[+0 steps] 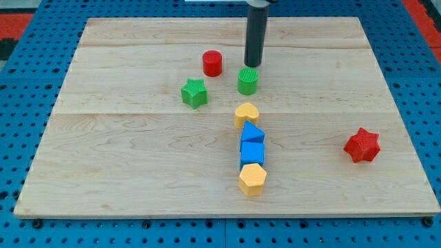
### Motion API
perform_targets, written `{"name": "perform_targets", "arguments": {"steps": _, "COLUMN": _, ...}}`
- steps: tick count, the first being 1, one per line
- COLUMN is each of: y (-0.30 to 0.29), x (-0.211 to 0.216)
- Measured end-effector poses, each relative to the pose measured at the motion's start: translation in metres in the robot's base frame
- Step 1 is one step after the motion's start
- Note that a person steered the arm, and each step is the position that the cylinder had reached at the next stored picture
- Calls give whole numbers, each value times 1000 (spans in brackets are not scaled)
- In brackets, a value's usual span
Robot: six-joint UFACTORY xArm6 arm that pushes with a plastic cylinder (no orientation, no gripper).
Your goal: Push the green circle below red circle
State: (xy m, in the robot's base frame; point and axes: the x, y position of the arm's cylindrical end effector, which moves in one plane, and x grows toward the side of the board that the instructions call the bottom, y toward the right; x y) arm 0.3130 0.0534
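The green circle (248,81) sits on the wooden board, to the right of and slightly below the red circle (212,63). My tip (253,66) is just above the green circle's top edge, very close to it or touching; I cannot tell which. The dark rod rises from there to the view's top. The red circle lies about a block's width to the left of my tip.
A green star (194,93) lies below-left of the red circle. Below the green circle runs a column: yellow heart (246,114), two blue blocks (252,133) (252,153), yellow hexagon (252,179). A red star (362,145) sits at the right. The board's edge (227,215) borders blue pegboard.
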Motion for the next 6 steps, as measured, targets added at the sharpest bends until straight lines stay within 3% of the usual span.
{"name": "perform_targets", "arguments": {"steps": 2, "y": 65, "x": 38}}
{"name": "perform_targets", "arguments": {"steps": 3, "y": 56, "x": 70}}
{"name": "perform_targets", "arguments": {"steps": 6, "y": -40, "x": 49}}
